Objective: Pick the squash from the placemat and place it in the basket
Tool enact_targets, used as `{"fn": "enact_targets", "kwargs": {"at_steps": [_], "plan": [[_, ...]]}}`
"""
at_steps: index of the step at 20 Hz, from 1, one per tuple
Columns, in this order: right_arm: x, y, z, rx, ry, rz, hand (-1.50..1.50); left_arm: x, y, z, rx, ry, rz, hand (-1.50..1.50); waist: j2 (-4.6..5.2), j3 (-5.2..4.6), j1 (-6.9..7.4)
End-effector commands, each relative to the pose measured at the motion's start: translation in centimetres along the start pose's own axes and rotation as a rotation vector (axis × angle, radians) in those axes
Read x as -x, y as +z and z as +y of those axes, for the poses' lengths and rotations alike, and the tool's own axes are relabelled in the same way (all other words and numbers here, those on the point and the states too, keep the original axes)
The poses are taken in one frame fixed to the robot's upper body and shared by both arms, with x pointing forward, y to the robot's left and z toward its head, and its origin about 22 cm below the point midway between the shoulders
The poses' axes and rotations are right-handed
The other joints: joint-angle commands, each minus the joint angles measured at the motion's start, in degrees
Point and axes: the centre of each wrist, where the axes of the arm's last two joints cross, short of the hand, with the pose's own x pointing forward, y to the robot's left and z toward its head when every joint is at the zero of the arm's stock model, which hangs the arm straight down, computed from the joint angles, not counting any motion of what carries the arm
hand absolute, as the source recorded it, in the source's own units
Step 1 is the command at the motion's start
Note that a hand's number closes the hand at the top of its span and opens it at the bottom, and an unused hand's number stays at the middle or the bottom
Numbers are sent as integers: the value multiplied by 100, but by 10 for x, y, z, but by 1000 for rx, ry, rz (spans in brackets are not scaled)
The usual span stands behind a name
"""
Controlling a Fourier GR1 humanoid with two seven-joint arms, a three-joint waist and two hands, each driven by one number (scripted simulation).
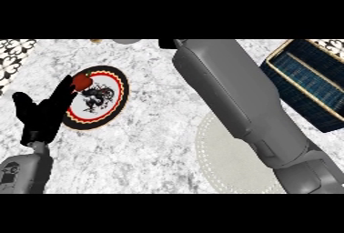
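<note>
From my feed I see the marbled grey tabletop (148, 145) from steeply above. My left hand (42, 113) shows near the tabletop's left edge, open, fingers straight and pointing up, resting there. Its fingertips overlap the left rim of a round plate (101, 98) with a black and red border and a dark figure at its middle; a small red thing (82, 81) sits on the plate's upper left part, right at those fingertips, and I cannot make out what it is.

My right forearm (235, 95) runs as a thick grey bar from the near right corner up toward the far edge. The right hand itself is out of my picture beyond the far edge, so I cannot report its fingers.

Under that forearm lies a pale round placemat (218, 159) with a dotted rim, toward the near right of the tabletop, partly covered by the arm. The part of it I can see carries nothing. The squash does not show anywhere in my view; it may be hidden by the arm or beyond the far edge, I cannot tell.

The basket (306, 82), dark blue with tan edging, sits at the right edge, tilted diagonally, just beside the forearm.
</note>
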Motion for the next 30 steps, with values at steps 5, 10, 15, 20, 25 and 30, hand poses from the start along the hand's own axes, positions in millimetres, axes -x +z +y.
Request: {"fn": "enact_targets", "kwargs": {"at_steps": [5, 10, 15, 20, 25, 30], "plan": [[-15, -52, -32, 133, 22, 147, 150, -4, -2, -10, -9, 1, -7, 0, 13, 3, -32], [7, -103, -60, 230, 157, 227, 150, 4, -4, 1, -8, -7, -15, 0, 44, -4, -32], [49, -128, -67, 265, 199, 270, 150, 4, 3, -7, -26, -1, 5, 0, 7, 6, -89], [94, -141, -70, 275, 205, 291, 150, -6, -5, 6, -18, 0, 6, 0, 2, 7, -140], [124, -144, -61, 306, 252, 291, 150, -2, 5, 9, -7, 4, -1, 0, 17, 6, -52], [164, -145, -75, 276, 192, 299, 150, -7, 9, 29, -38, -2, 2, 0, -13, 8, -128]]}}
